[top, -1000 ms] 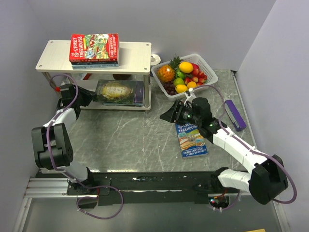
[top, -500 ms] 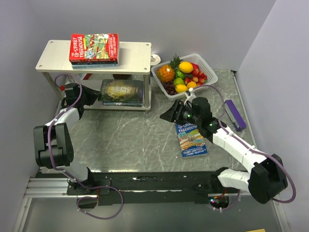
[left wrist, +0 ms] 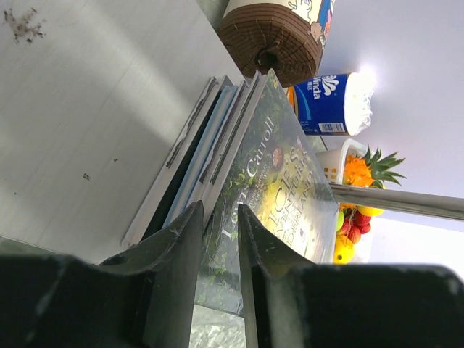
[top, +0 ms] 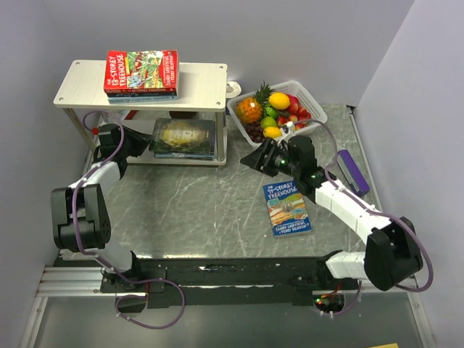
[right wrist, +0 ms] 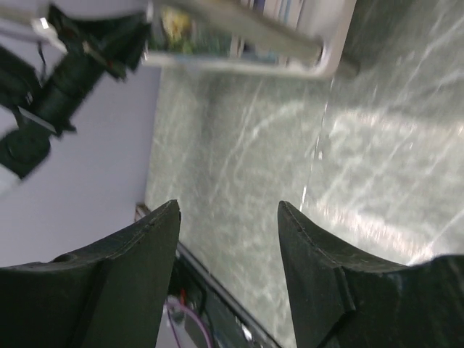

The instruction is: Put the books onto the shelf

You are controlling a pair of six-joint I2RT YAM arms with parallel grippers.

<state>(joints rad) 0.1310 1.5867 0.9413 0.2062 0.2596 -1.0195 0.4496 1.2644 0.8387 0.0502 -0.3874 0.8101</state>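
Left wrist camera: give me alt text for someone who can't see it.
The left claw grips the near edge of a green-gold book lying atop a stack of thin books on the whitish shelf board. Behind them are a brown ridged object and a blue can.

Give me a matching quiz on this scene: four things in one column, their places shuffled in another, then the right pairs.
1 red Treehouse book
2 blue Treehouse book
3 green-gold book
4 pineapple

A in the white basket
B lower tier of the shelf
C top board of the shelf
D flat on the table

Pairs: 1-C, 2-D, 3-B, 4-A
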